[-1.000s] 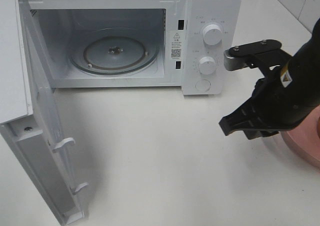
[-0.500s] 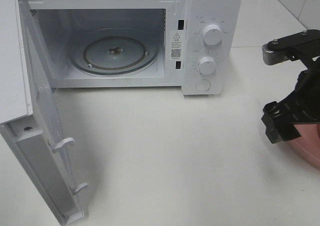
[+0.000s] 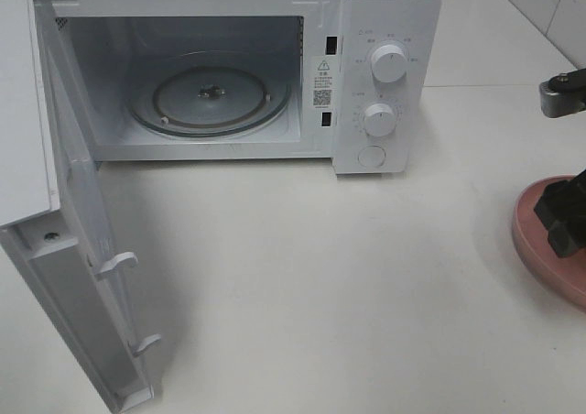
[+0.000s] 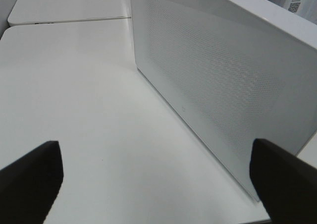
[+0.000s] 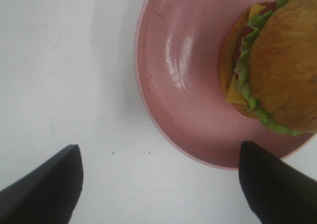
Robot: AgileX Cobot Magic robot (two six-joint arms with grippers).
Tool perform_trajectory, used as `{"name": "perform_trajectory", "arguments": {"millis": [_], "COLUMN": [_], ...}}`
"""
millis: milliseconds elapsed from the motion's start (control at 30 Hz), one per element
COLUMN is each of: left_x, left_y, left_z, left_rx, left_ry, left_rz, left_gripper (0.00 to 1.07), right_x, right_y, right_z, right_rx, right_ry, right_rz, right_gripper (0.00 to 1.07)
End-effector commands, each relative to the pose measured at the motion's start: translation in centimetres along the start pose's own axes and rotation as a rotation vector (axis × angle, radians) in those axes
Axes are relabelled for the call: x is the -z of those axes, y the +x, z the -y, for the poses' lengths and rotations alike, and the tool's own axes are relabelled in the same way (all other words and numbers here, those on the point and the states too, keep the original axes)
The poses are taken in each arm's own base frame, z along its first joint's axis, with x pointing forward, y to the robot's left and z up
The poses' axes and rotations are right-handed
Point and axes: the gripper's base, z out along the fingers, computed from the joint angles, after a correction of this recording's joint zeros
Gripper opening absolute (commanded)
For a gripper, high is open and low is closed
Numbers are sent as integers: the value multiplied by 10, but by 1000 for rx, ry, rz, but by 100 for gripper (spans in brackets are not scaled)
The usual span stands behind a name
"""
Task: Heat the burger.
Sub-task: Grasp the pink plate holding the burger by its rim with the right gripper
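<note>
The burger (image 5: pixel 277 60), with a golden-brown bun, green lettuce and yellow cheese, lies on a round pink plate (image 5: pixel 183 85). It shows only in the right wrist view. My right gripper (image 5: pixel 158 194) is open above the near rim of that plate, with nothing between its dark fingers (image 5: pixel 44 189). In the high view the right gripper (image 3: pixel 561 157) stands at the right edge over the pink plate (image 3: pixel 540 240), and the burger is out of frame. My left gripper (image 4: pixel 158 184) is open and empty beside the microwave door (image 4: pixel 223 85).
The white microwave (image 3: pixel 385 75) stands at the back with its door (image 3: pixel 64 277) swung wide open to the left. Its glass turntable (image 3: pixel 211 93) is bare. White tabletop (image 3: pixel 320 277) stretches between the microwave and the plate.
My right arm has swung to the right, away from the microwave's control panel, and now hangs over the pink plate. The left gripper has not moved.
</note>
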Motion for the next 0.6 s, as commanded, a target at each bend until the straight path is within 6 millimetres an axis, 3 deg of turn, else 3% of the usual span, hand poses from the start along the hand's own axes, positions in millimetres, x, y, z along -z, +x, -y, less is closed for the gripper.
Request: {"name": "perform_trajectory", "arguments": {"millis": [33, 600], "left_x": [3, 3], "left_y": [2, 2], "left_z": [1, 1], "left_rx": [1, 1], "left_ry": [1, 1], "left_rz": [23, 23], "left_gripper": [94, 94], "right_x": [-5, -46], "right_y": [-3, -21], "right_z": [2, -9], "right_rx": [12, 37], "right_ry": [0, -35], "right_rz": [10, -11], "right_gripper": [81, 79]}}
